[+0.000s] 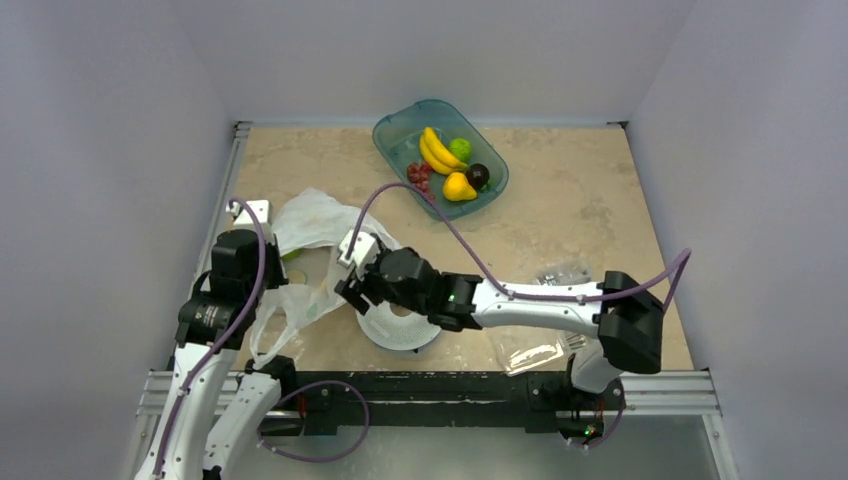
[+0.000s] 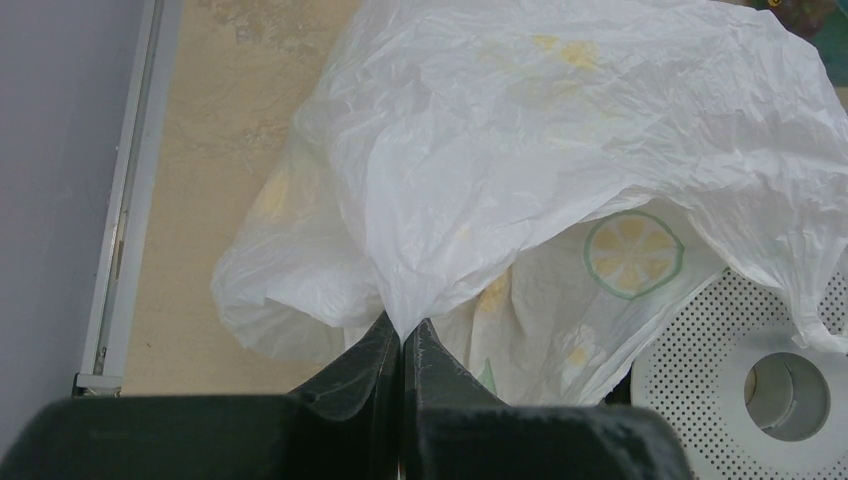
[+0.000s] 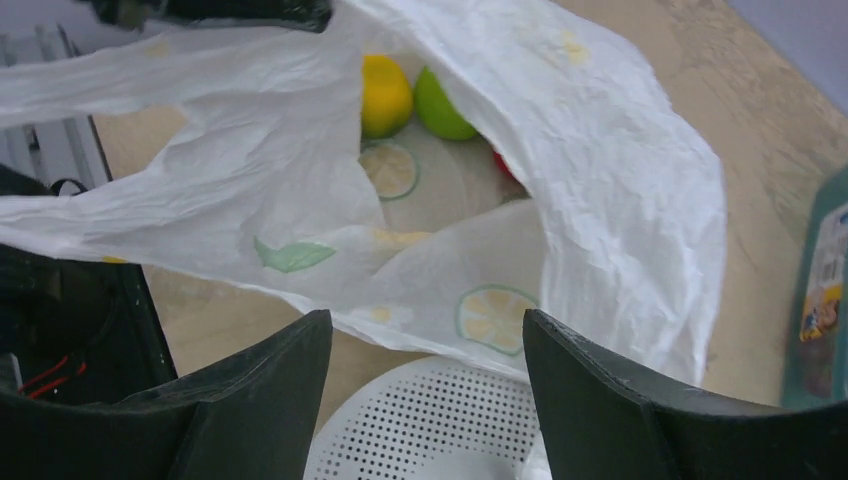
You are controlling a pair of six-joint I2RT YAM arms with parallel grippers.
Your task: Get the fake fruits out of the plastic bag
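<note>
The white plastic bag [image 1: 312, 222] with lemon prints lies at the left of the table, its mouth facing my right gripper. My left gripper [image 2: 403, 325] is shut on a pinched fold of the plastic bag [image 2: 560, 150] and holds that edge up. Deep inside the plastic bag [image 3: 610, 200] I see a round yellow fruit [image 3: 385, 95], a green apple [image 3: 440, 105] and a sliver of a red fruit [image 3: 503, 165]. My right gripper [image 3: 427, 335] stands open just outside the mouth, nothing between its fingers. From above, the right gripper [image 1: 350, 290] sits at the bag's near right edge.
A white perforated disc [image 1: 400, 330] lies under my right gripper. A teal tray [image 1: 395, 130] at the back holds bananas [image 1: 436, 150], grapes [image 1: 420, 173], a green fruit, a yellow fruit and a dark plum. Clear bags of screws [image 1: 530, 355] lie near the right arm's base.
</note>
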